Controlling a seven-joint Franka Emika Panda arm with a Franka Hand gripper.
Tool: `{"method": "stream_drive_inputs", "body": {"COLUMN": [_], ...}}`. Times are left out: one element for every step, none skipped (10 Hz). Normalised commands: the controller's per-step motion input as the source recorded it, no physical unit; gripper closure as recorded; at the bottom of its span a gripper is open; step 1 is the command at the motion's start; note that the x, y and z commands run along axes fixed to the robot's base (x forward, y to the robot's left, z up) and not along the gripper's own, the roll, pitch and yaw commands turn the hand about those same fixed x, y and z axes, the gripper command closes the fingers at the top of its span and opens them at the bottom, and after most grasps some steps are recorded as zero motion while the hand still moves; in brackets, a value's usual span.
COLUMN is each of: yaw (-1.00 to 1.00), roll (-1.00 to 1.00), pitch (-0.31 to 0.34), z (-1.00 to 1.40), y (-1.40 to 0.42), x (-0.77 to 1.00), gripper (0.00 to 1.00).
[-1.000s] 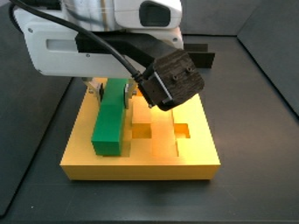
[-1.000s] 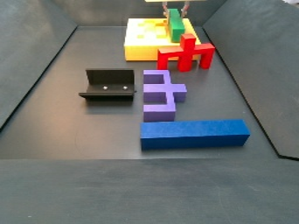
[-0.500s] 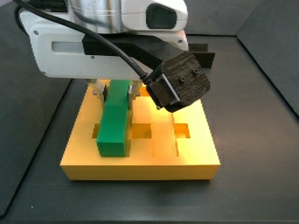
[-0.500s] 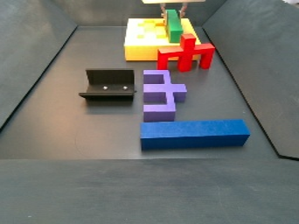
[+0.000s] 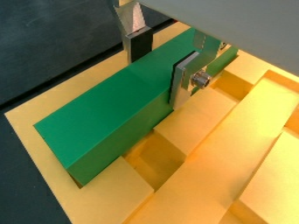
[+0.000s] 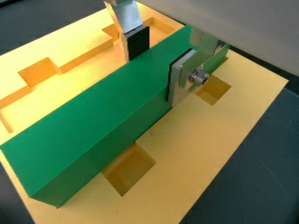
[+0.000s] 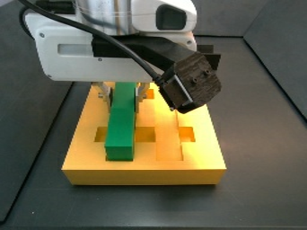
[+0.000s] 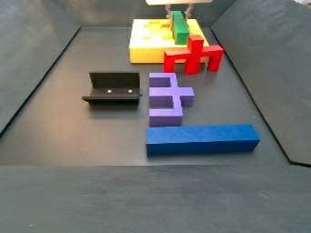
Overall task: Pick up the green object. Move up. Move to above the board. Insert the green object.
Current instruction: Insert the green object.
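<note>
The green object (image 7: 121, 126) is a long green bar, also seen in a side view (image 8: 180, 25). My gripper (image 5: 162, 66) is shut on it near its middle, silver fingers (image 5: 184, 77) pressed to both long sides. Both wrist views show this grip (image 6: 160, 63). In a side view the gripper (image 8: 180, 7) sits at the far end of the floor. The bar lies lengthwise over the yellow-orange board (image 7: 144, 171), above its grooves (image 5: 233, 157) and square holes (image 6: 126, 166). I cannot tell whether the bar touches the board (image 8: 148, 41).
A red cross-shaped block (image 8: 195, 57) stands just in front of the board. A purple block (image 8: 168, 96), a long blue block (image 8: 203, 138) and the fixture (image 8: 112, 88) lie nearer on the dark floor. Sloped dark walls enclose the floor.
The gripper has carried the green bar a little to the right across the board. The other blocks have not moved.
</note>
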Motion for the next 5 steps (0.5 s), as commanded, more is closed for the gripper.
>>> {"method": "stream_drive_inputs", "body": {"yaw": [0.0, 0.0, 0.0, 0.0, 0.0], "roll": [0.09, 0.04, 0.0, 0.0, 0.0], "pitch": [0.0, -0.014, 0.0, 0.0, 0.0], "z": [-0.36, -0.31, -0.34, -0.19, 0.0], "y": [-0.11, -0.08, 0.0, 0.0, 0.0], "x": [0.01, -0.03, 0.0, 0.0, 0.0], "gripper": [1.0, 1.0, 1.0, 1.0, 1.0]}}
